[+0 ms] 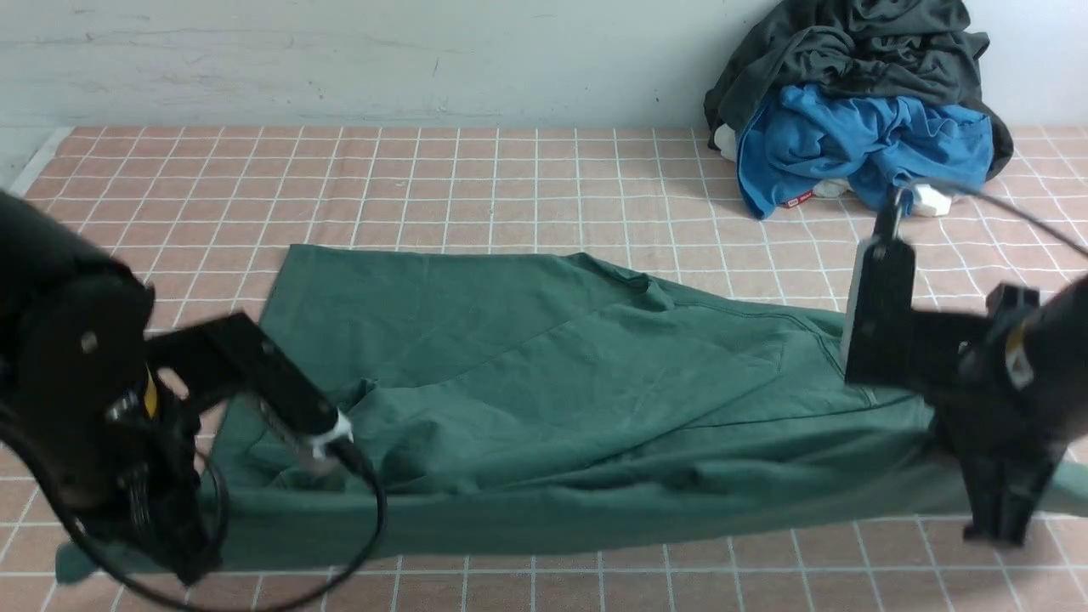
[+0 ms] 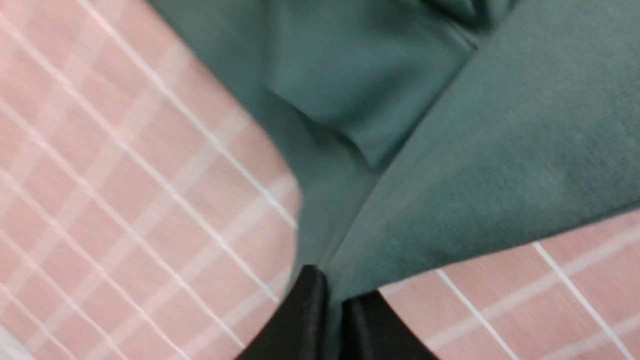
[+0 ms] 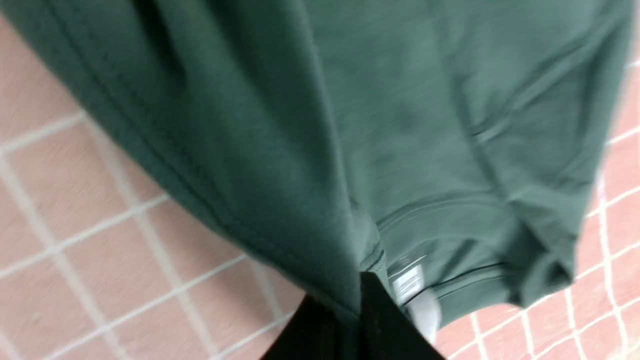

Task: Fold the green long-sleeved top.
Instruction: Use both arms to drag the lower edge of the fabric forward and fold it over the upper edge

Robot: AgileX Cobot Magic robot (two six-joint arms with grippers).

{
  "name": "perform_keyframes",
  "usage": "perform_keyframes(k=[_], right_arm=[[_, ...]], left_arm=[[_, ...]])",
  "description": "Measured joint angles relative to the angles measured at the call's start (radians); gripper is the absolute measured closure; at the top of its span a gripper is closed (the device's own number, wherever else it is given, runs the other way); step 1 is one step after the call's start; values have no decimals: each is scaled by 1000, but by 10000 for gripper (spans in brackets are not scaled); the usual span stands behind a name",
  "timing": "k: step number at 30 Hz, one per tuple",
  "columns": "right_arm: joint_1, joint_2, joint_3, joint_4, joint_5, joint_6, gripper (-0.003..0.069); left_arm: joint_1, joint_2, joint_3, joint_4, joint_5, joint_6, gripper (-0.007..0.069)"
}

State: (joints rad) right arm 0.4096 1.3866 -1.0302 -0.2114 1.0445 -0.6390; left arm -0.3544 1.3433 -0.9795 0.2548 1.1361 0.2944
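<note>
Green long-sleeved top (image 1: 552,382) is laid on the checked surface (image 1: 510,178), its long axis running left to right, with the neck label (image 3: 409,282) toward the right. Soft, limp cloth is judged likely to sag and crease, so hold is best taken at edges. The near edge is pinched by the closed left gripper (image 2: 332,295) and the closed right gripper (image 3: 361,300).

Plain dark green top (image 1: 552,374) with white label (image 3: 411,285), table (image 1: 476,178) salmon pink with thin white grid, bright blue garment (image 1: 858,144), dark grey garment (image 1: 858,51), pale grey-white wall (image 1: 340,59), black left end effector (image 2: 332,312) and right end effector (image 3: 360,325).
</note>
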Motion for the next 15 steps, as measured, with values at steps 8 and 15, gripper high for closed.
perform_keyframes(k=[8,15], right_arm=[[-161,237,-384,178,50,-211,654],[-229,491,-704,211,84,-213,654]], left_arm=[[134,250,-444,-57,20,179,607],[174,541,-841,-60,36,229,607]])
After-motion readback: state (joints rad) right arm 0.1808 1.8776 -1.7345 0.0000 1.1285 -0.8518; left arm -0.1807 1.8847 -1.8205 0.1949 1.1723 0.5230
